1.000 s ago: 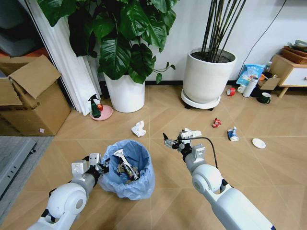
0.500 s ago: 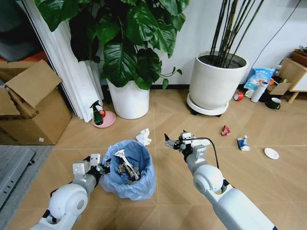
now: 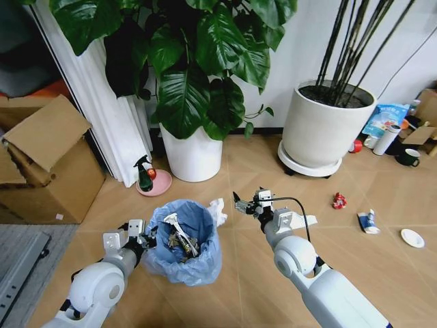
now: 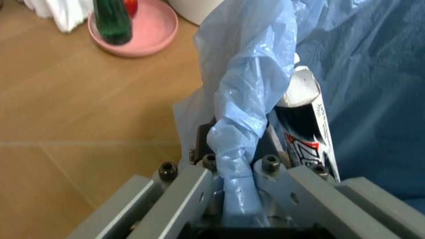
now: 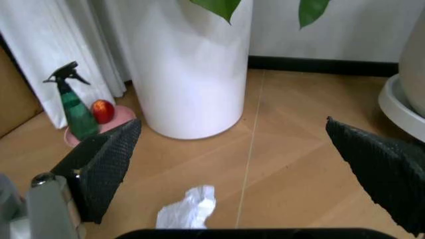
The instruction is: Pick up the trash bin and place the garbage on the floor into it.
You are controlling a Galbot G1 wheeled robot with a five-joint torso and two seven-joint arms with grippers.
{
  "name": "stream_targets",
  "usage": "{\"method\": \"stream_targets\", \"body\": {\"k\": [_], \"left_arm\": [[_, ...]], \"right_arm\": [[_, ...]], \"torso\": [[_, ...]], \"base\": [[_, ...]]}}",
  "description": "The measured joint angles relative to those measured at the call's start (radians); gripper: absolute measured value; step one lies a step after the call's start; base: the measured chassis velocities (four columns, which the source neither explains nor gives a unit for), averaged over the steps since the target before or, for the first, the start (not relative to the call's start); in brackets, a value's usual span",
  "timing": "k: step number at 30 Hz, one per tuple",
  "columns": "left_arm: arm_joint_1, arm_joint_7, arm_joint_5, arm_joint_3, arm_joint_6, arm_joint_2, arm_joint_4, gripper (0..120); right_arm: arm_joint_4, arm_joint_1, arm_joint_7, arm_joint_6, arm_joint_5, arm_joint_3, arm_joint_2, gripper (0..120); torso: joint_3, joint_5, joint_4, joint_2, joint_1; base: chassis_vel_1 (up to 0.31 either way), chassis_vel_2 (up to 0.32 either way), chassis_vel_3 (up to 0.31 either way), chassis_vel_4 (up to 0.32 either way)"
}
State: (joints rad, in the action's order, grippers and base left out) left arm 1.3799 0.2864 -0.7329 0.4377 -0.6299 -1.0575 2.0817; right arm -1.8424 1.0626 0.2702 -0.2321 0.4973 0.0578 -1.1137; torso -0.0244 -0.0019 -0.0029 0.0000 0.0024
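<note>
left claw (image 4: 236, 199) clamps one trash bin (image 3: 183, 240) liner; right claw (image 5: 246, 164) wide open, empty.

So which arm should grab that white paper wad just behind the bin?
Right, probably. The right gripper is open and empty, with the paper wad on the floor between its fingers in the right wrist view. The left gripper is shut on the trash bin liner.
</note>
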Motion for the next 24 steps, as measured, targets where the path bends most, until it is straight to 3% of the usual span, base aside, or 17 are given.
{"method": "stream_targets", "body": {"k": [14,24], "left_arm": [[0.013,-0.011,0.026,0.009,0.007,-0.010,-0.013,0],[0.021,-0.020,0.045,0.033,0.015,-0.014,-0.018,0]], "right_arm": [[0.004,0.027,-0.011,0.016,-0.006,0.005,0.007,100],[0.134,0.033,-0.101,0.030,-0.013,0.017,0.003,100]], "torso": [[0.000,0.0000,0.0005,0.000,0.000],[0.000,0.0002,0.0000,0.000,0.000]], "base": [[-0.082,0.217,0.085,-0.222],[-0.013,-0.025,0.017,0.025]]}}
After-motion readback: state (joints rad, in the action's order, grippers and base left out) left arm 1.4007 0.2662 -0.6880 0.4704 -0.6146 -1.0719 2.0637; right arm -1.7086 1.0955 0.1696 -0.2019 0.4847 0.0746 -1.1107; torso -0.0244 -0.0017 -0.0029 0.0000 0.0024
